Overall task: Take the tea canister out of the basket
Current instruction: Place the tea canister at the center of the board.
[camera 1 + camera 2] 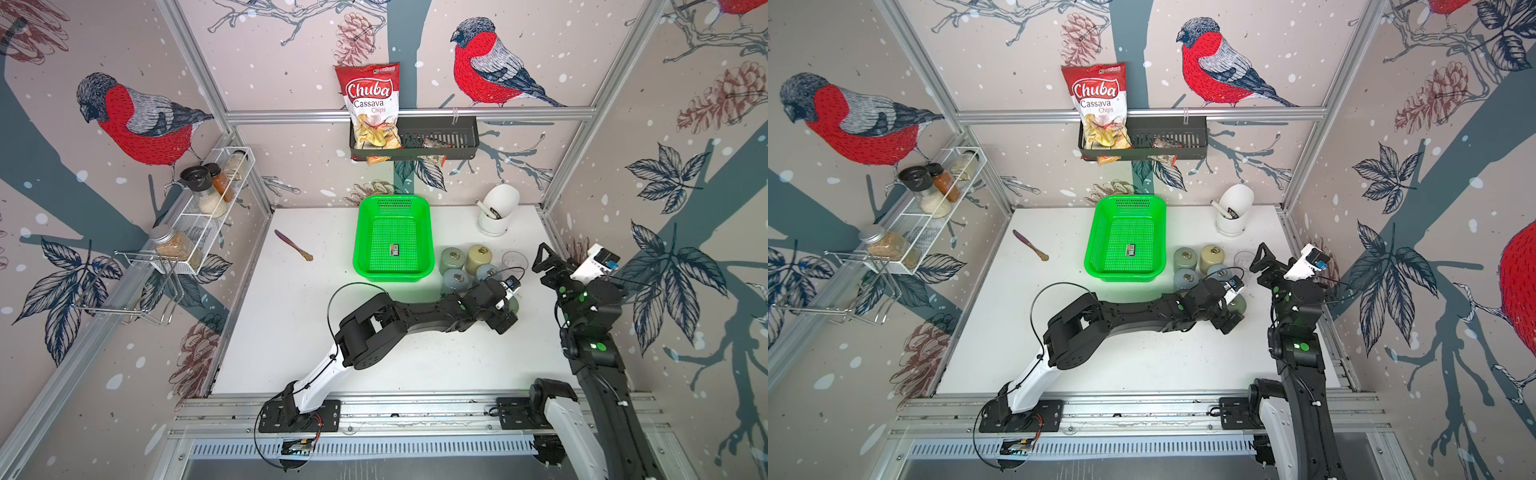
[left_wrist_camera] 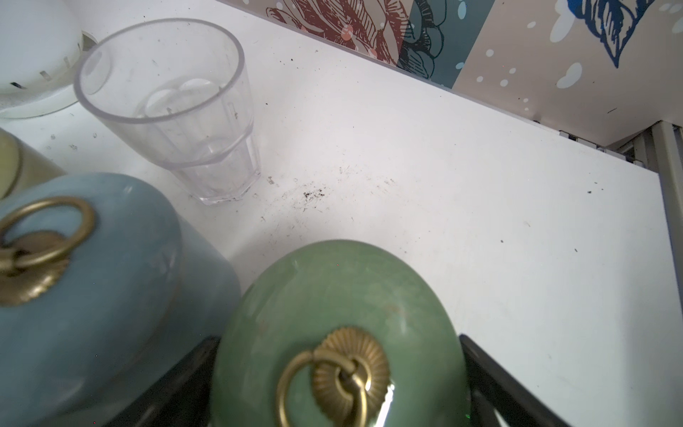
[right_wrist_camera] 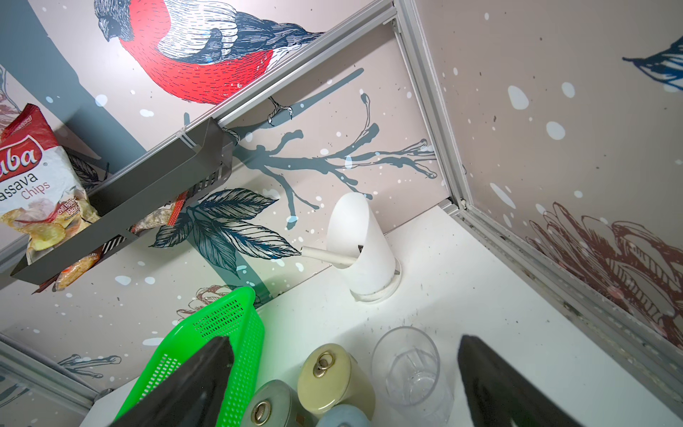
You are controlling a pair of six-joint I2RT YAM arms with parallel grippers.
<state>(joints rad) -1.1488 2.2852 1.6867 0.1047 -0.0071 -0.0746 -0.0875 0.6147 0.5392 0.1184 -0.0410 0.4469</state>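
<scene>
Tea canister [image 2: 332,295], green with a brass ring on its lid: between the open black fingers [image 2: 491,373] of the left gripper [image 2: 336,340], one finger on each side, just under the lid's edge. Stands upright on the white table [image 1: 291,332], outside the basket [image 1: 362,232], off its near right corner. Touches or nearly touches a blue canister [image 2: 92,277]; cannot tell which. Closes a cluster with four more canisters [image 1: 478,257], a clear glass [image 2: 166,111] just behind. Shows in both top views only as a green sliver under the left wrist. Right gripper [image 1: 548,264]: fingers spread wide in the air, raised over the table's right side, near the glass. Basket: bright green, toward the back wall, a small dark sticker [image 1: 395,249] on its mesh bottom.
</scene>
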